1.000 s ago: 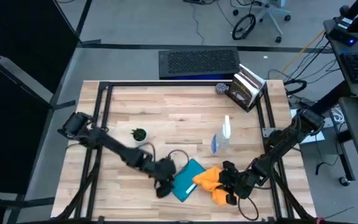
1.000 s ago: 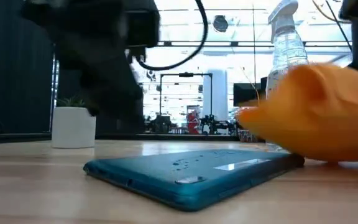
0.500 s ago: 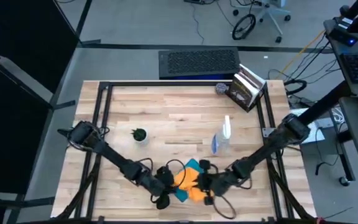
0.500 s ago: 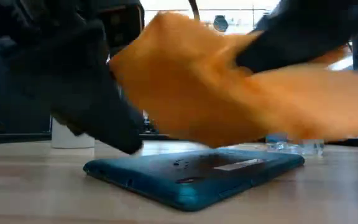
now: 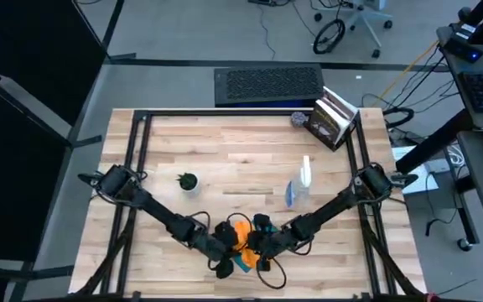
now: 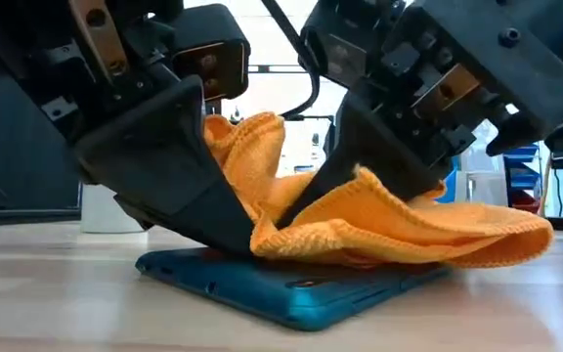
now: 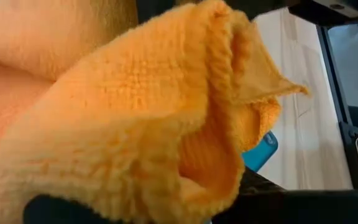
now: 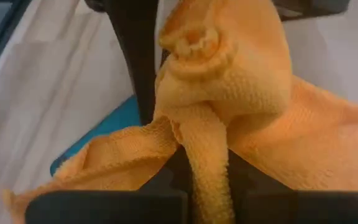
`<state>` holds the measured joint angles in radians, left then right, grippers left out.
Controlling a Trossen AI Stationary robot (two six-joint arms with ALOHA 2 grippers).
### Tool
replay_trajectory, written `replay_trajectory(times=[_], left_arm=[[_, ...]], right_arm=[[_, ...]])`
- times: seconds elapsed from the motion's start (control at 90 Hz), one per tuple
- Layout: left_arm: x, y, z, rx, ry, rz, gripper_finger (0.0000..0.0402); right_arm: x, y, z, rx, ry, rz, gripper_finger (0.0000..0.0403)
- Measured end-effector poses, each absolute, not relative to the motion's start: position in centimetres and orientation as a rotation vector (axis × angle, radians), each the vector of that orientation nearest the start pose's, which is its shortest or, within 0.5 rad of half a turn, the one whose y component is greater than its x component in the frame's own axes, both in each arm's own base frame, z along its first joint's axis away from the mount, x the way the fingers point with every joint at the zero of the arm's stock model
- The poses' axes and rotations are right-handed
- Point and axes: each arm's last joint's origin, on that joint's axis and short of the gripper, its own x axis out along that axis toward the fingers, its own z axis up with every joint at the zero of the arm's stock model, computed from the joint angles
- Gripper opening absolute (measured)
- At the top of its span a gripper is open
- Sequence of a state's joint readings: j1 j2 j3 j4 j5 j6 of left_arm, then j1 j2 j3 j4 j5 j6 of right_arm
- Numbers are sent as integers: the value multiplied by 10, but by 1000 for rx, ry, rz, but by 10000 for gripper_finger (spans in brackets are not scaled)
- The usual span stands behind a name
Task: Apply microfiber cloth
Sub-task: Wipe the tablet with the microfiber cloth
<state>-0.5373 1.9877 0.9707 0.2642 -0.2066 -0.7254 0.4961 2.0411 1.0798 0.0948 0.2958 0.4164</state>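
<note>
Microfiber cloth [image 6: 379,230], bright orange and bunched into soft folds, lies draped over the teal tablet [image 6: 291,288] near the front edge of the tabletop [image 5: 225,168], its free edge spilling past the tablet's far end.

It looks light and limp, with a nubby pile that should grip a smooth screen without sliding freely. It will fold and bunch under any push, so I judge it best taken by a gathered fold near its middle and pressed flat, not dragged by a corner.

The right hand [image 6: 355,181] comes down onto the cloth from above, its fingers closed on a pinched ridge of fabric, which the right wrist view shows as a rope of cloth running between them.

The left hand [image 6: 194,181] stands just beside it, angled down with its tip at the tablet's near edge and cloth bunched against it. Whether its fingers are parted or closed on anything, I cannot tell.

Farther back on the tabletop stand a clear spray bottle [image 5: 301,186] and a small potted plant [image 5: 189,180], well apart from the work.
</note>
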Motion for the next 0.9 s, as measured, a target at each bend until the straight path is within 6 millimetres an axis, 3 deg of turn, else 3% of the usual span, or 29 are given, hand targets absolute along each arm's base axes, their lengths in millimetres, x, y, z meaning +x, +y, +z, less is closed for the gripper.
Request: replay_trajectory(times=[0.556, 0.7, 0.822, 0.9], left_arm=[[322, -185, 96, -404, 793, -30, 10], [322, -185, 96, -404, 789, -28, 10], [322, -185, 96, -403, 790, -28, 11], [322, -185, 96, -403, 790, -28, 11]], right_arm=[[311, 143, 117, -151, 1097, -309, 16], [308, 145, 140, -92, 1019, -264, 16], [316, 163, 172, -6, 793, -151, 16], [320, 177, 177, 13, 699, -83, 16]])
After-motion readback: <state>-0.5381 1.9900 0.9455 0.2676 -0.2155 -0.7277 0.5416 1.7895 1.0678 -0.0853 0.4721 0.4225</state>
